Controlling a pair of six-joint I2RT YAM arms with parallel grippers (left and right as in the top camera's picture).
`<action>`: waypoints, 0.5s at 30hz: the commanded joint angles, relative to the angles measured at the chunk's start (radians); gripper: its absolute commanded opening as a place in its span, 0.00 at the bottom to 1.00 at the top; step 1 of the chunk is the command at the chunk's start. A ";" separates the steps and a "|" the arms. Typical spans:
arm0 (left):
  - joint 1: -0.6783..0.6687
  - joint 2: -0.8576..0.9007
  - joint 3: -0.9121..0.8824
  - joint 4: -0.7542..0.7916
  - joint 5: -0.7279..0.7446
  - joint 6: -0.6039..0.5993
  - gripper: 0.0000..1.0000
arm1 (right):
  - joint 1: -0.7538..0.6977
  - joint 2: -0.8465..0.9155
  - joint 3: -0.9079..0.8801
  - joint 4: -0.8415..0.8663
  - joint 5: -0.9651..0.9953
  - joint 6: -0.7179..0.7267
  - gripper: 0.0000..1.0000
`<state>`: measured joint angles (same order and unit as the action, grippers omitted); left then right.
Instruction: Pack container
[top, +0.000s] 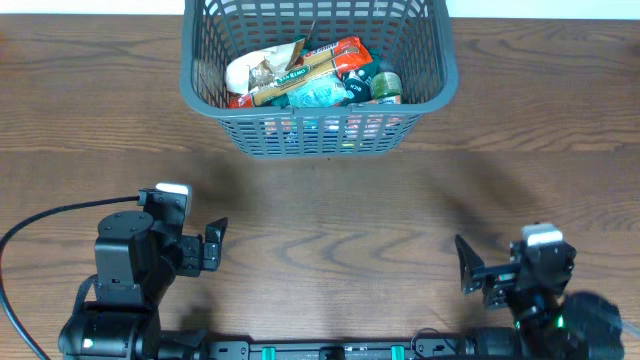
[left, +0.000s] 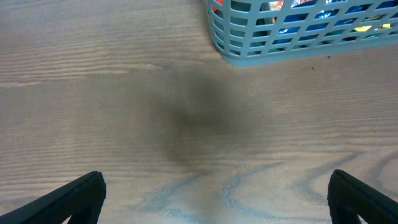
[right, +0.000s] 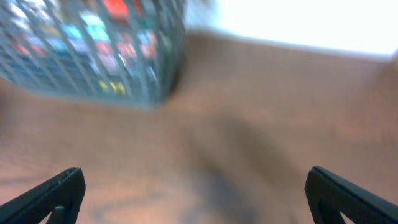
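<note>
Container (right: 99, 56) blurred, packets (top: 300, 75) partly hidden

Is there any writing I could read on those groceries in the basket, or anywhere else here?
No text can be read for certain.
In the container: print shows on the red packet, the tan packet and the dark can, all too small to read.
Wrist views: only blurred colour patches show through the lattice.

Left arm (top: 125, 265) is stationed at the near-left corner of the bench (top: 330, 200). Left gripper (top: 213, 246) faces inward toward the bench centre, jaws spread wide, holding nothing. Right arm (top: 545, 285) is stationed at the near-right corner. Right gripper (top: 467, 266) faces inward, jaws spread wide, holding nothing.
</note>
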<state>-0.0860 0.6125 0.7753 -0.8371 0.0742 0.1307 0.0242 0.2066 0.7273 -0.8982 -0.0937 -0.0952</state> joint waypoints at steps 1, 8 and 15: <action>0.003 0.002 0.002 0.001 -0.008 -0.009 0.99 | 0.047 -0.053 -0.124 0.093 -0.008 -0.014 0.99; 0.003 0.002 0.002 0.001 -0.008 -0.009 0.99 | 0.096 -0.065 -0.481 0.606 0.003 -0.014 0.99; 0.003 0.002 0.002 0.001 -0.008 -0.009 0.99 | 0.103 -0.084 -0.653 0.820 0.085 -0.014 0.99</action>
<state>-0.0860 0.6144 0.7742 -0.8371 0.0742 0.1303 0.1173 0.1459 0.1047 -0.0963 -0.0551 -0.1032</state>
